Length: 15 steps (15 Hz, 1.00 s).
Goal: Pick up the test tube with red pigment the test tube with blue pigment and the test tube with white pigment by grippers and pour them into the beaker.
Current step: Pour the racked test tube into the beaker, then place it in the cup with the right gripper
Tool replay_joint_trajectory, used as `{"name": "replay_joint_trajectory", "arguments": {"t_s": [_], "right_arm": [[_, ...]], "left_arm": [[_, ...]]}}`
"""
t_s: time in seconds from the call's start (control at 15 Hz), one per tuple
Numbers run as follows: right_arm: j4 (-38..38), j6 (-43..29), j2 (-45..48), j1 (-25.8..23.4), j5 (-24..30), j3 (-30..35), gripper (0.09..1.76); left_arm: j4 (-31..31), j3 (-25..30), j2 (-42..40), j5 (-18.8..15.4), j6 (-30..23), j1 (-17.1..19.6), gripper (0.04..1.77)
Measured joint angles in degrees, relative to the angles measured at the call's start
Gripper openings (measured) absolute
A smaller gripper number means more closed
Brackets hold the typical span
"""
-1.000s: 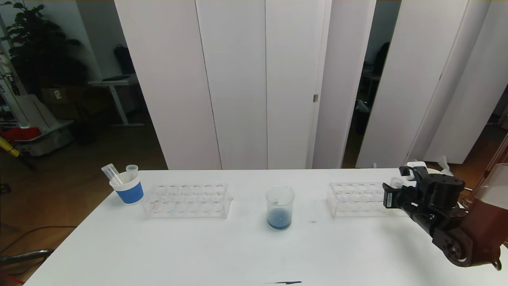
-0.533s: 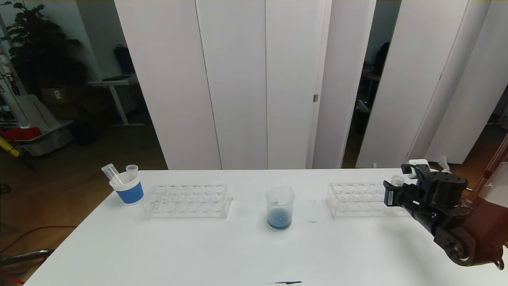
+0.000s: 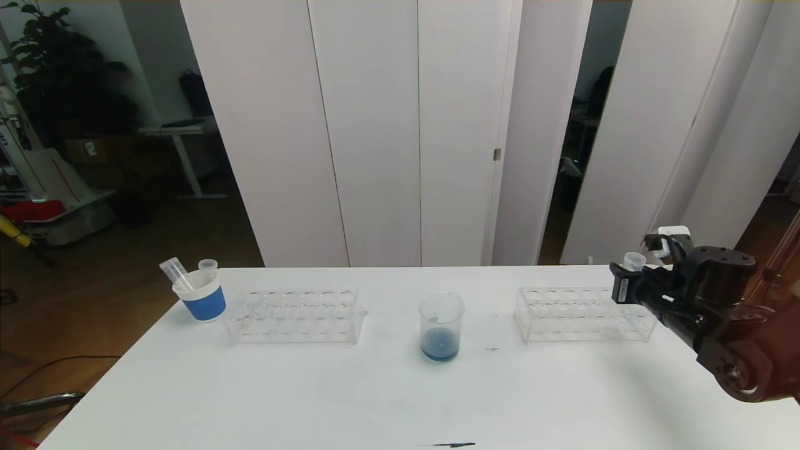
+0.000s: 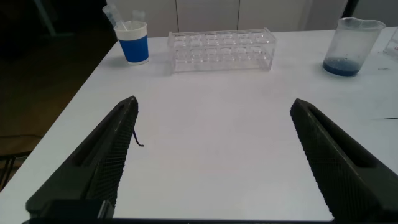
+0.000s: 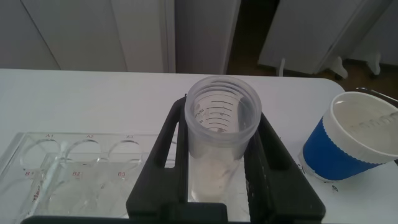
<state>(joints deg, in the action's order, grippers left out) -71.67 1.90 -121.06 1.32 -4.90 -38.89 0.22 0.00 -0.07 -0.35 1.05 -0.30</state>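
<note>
My right gripper hangs above the far right end of the right-hand rack, shut on the test tube with white pigment. That tube stands upright between the fingers, with its open mouth on top and cream-white liquid low down. The beaker stands at the table's middle with dark blue liquid in its bottom. In the left wrist view my left gripper is open over bare table, holding nothing. The test tube with red pigment and the test tube with blue pigment are out of view.
An empty clear rack lies left of the beaker. Beside it a blue-and-white paper cup holds empty tubes. A second paper cup stands next to the right rack. A dark mark lies near the front edge.
My right gripper has risen, carrying the white-pigment tube up clear of the right rack. Nothing else has moved.
</note>
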Motion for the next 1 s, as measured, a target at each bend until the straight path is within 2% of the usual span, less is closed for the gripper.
{"name": "replay_joint_trajectory", "arguments": {"t_s": [0.13, 0.27, 0.47, 0.73, 0.93, 1.0], "right_arm": [[5.7, 0.0, 2.6, -0.2, 0.0, -3.4, 0.58], [15.0, 0.0, 5.1, -0.1, 0.0, -8.9, 0.58], [29.6, -1.7, 8.0, 0.6, 1.6, -20.3, 0.58], [46.8, -2.5, 9.6, 0.8, 15.4, -36.8, 0.58], [50.2, -1.1, 9.3, 0.9, 29.1, -44.1, 0.58], [50.1, 0.4, 9.0, 1.3, 31.1, -45.3, 0.58]], "left_arm": [[0.0, 0.0, 0.0, 0.0, 0.0, 0.0, 1.75], [0.0, 0.0, 0.0, 0.0, 0.0, 0.0, 1.75], [0.0, 0.0, 0.0, 0.0, 0.0, 0.0, 1.75], [0.0, 0.0, 0.0, 0.0, 0.0, 0.0, 1.75], [0.0, 0.0, 0.0, 0.0, 0.0, 0.0, 1.75], [0.0, 0.0, 0.0, 0.0, 0.0, 0.0, 1.75]]}}
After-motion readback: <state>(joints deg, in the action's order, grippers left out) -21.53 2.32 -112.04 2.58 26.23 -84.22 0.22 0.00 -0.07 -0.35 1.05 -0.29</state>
